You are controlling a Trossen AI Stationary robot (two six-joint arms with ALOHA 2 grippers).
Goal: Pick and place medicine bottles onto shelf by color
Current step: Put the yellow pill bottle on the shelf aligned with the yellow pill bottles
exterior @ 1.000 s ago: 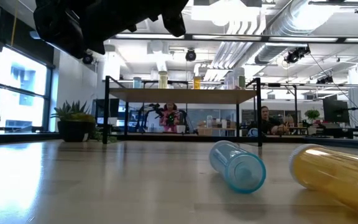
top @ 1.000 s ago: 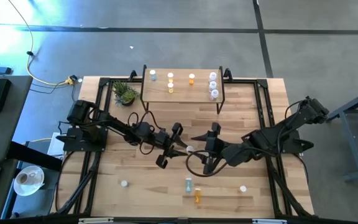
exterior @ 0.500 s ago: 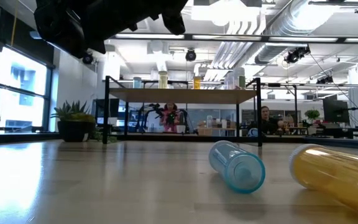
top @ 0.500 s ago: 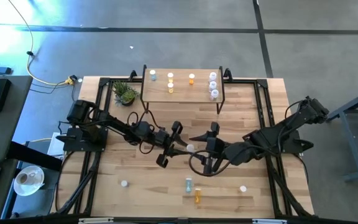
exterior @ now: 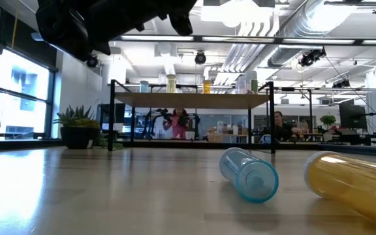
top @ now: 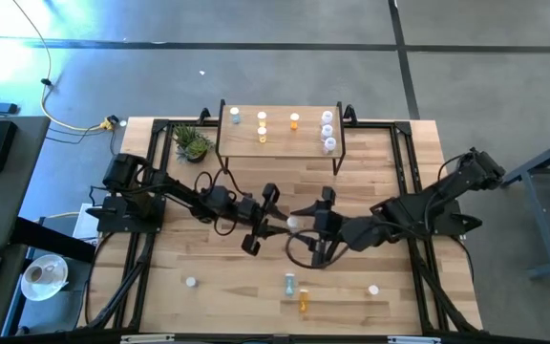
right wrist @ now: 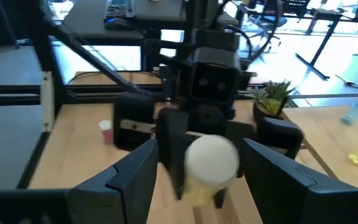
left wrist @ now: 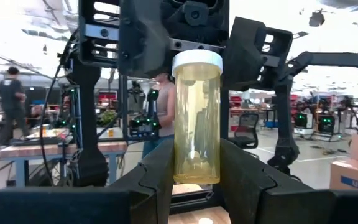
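Note:
A yellow medicine bottle [left wrist: 196,118] with a white cap [right wrist: 211,160] hangs above the middle of the table, and my left gripper [top: 277,227] is shut on it. My right gripper [top: 311,222] faces it from the table's right, open. Its fingers [right wrist: 135,174] stand on either side of the cap end without touching it. The shelf [top: 280,134] at the table's far edge carries several bottles in a row: blue [top: 235,116], yellow [top: 262,119], orange [top: 295,121] and white [top: 327,131]. A blue bottle [exterior: 250,174] and an orange one [exterior: 354,186] lie on their sides near the front edge. My left gripper pinches the yellow bottle's bottom end [left wrist: 196,171] between its two fingers [left wrist: 157,168]. The fingers come from the table's left, about level, and lie along the bottle. The bottle sticks out past the fingertips, cap toward my right gripper, clear of the table.
A small potted plant [top: 191,143] stands left of the shelf. Two small white-capped things [top: 191,282] [top: 373,290] sit near the front edge. Black rails [top: 404,172] run along the table's sides.

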